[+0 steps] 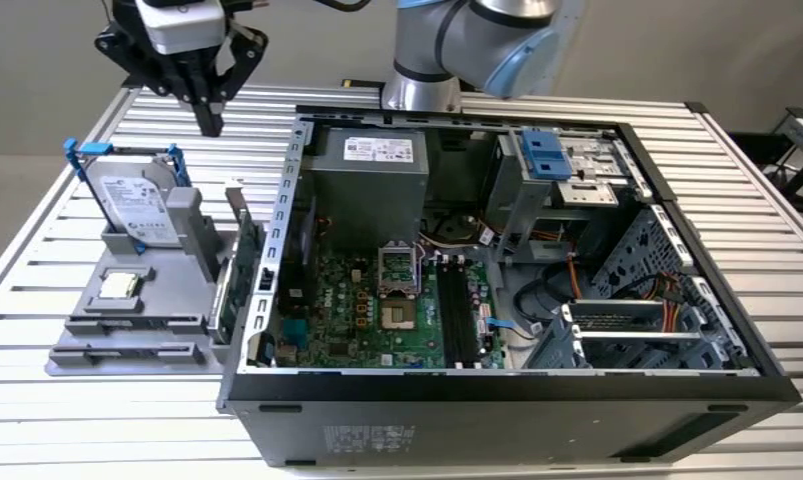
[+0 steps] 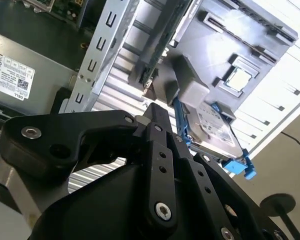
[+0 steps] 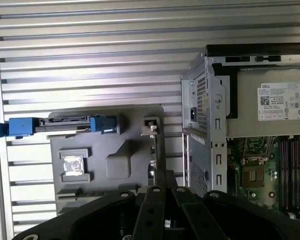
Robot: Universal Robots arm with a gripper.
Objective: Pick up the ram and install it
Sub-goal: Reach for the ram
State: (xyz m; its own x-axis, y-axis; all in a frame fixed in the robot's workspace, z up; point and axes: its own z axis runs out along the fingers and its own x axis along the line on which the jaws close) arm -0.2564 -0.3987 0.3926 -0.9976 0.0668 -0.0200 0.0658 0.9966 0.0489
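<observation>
The gripper [image 1: 212, 122] hangs high over the table [image 1: 108, 420], its fingers drawn together so the tips meet, with nothing between them. In both wrist views the black fingers [image 3: 157, 200] converge the same way [image 2: 160, 150].

The ram [image 1: 221, 300] is well below the gripper and apart from it. It stands on edge in the grey holder [image 1: 121, 350], in a long slot at the holder's end, past the square chip. In the first wrist view a short dark stretch of the ram [image 3: 151, 171] shows beside the fingers, seen edge on, so I cannot tell its full length there.

Just beside the ram, between it and the case wall, stands the larger green card [image 1: 248, 270], also on edge. It shows as a thin dark line in the first wrist view [image 3: 156, 150].

Below the gripper and away from the case, the drive [image 1: 134, 205] leans in the holder with its blue handles up. In the first wrist view it is edge on [image 3: 60, 125]. Beyond the drive a square chip [image 1: 118, 285] lies flat in the holder; it also shows in the first wrist view [image 3: 72, 166].

The case lies open on its side to the exterior view's right of the gripper. The black slots [image 1: 457, 310] on its board are bare, well away from the gripper
</observation>
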